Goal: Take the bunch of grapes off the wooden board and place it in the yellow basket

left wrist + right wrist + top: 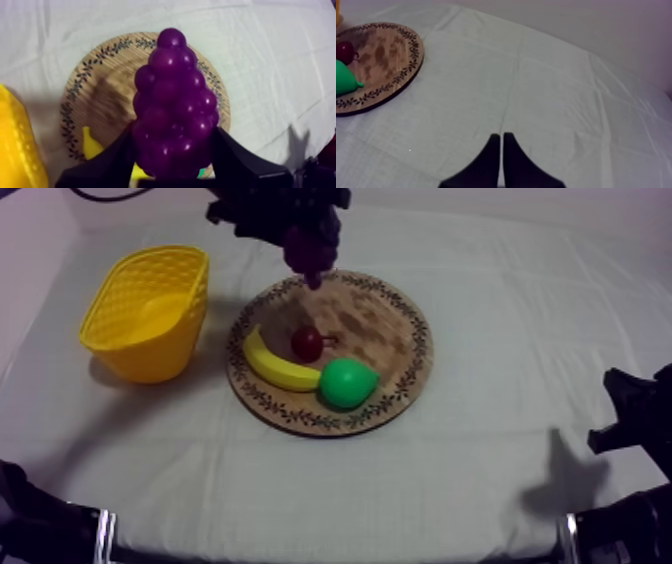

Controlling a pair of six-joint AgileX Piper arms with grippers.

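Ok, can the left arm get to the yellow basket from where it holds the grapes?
Probably yes. The left gripper is shut on the bunch of grapes, held above the wooden board's far rim. The yellow basket stands open-topped beside the board, with nothing between them.

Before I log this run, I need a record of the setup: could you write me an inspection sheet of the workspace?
surface: grey-white cloth over the table, lightly creased.
job's things: purple bunch of grapes held in the air above the far rim of the round wooden board with a patterned rim; yellow basket upright on the cloth beside the board, apart from it.
clutter: yellow banana, green pear and small red fruit lie on the board.
hands: left hand shut on the grapes; right hand shut on nothing, over bare cloth.
cables: a black cable at the far left edge of the top view.
surroundings: nothing seen.
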